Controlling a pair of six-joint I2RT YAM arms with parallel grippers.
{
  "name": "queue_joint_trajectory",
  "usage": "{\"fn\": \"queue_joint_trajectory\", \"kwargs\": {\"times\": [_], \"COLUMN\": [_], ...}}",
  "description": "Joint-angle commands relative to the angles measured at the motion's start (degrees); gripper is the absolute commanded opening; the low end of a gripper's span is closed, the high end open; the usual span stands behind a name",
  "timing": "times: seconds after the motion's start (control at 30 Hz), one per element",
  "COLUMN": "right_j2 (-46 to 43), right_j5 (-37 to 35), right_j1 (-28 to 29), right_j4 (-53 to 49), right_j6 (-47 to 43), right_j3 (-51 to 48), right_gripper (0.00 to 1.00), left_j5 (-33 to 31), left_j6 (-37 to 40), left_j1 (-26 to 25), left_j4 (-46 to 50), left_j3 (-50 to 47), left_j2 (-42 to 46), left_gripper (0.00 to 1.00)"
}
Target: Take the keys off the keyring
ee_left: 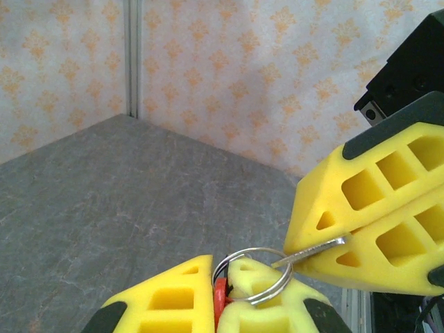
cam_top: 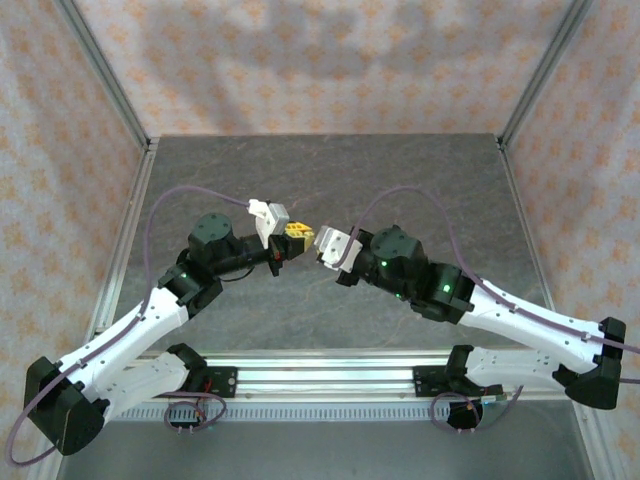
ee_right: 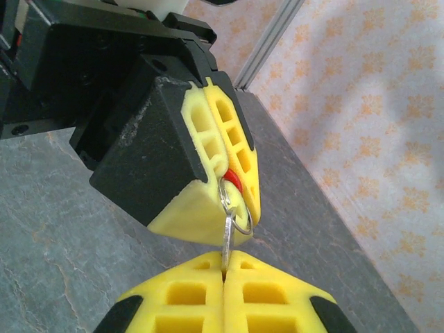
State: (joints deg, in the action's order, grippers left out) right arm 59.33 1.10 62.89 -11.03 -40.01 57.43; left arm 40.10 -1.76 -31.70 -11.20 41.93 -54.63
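Metal key (ee_right: 226,239): light, stiff, slick; hung midair on ring (ee_left: 251,250).
Right gripper (ee_right: 223,267): pinched key blade.
Left gripper (ee_left: 220,277): clamped red tag (ee_left: 220,300).
Your hold: tip only; could slip, needed deeper bite.

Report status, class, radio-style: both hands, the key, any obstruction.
Left hand shut on red tag. Right hand shut on key. Key not yet off ring. Nothing blocking.

Grey stone-look table (cam_top: 330,170) is seen below the fingers (ee_left: 388,274); patterned wall (orange floral print) (cam_top: 330,60) is seen behind them, metal corner post (ee_left: 134,55) well beyond.
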Motion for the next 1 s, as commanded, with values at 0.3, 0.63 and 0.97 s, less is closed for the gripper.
{"fn": "queue_joint_trajectory", "kwargs": {"times": [0.3, 0.63, 0.97], "right_j2": [1.58, 3.87, 5.75], "right_j5": [8.06, 8.87, 10.98], "right_j1": [6.15, 9.57, 9.53], "right_j4": [-13.23, -16.8, -14.14], "right_j6": [-2.44, -4.02, -4.59], "right_j3": [1.8, 4.7, 5.74], "right_gripper": [0.0, 0.0, 0.0], "left_j5": [-5.23, -2.89, -0.38], "left_j6": [-2.73, -1.25, 0.99], "left_j1": [3.82, 3.78, 3.84], "left_j4": [-7.57, -5.55, -3.6], "left_j3": [1.73, 3.23, 4.11], "left_j2": [-0.29, -0.99, -1.36], "left_gripper": [0.0, 0.0, 0.0]}}
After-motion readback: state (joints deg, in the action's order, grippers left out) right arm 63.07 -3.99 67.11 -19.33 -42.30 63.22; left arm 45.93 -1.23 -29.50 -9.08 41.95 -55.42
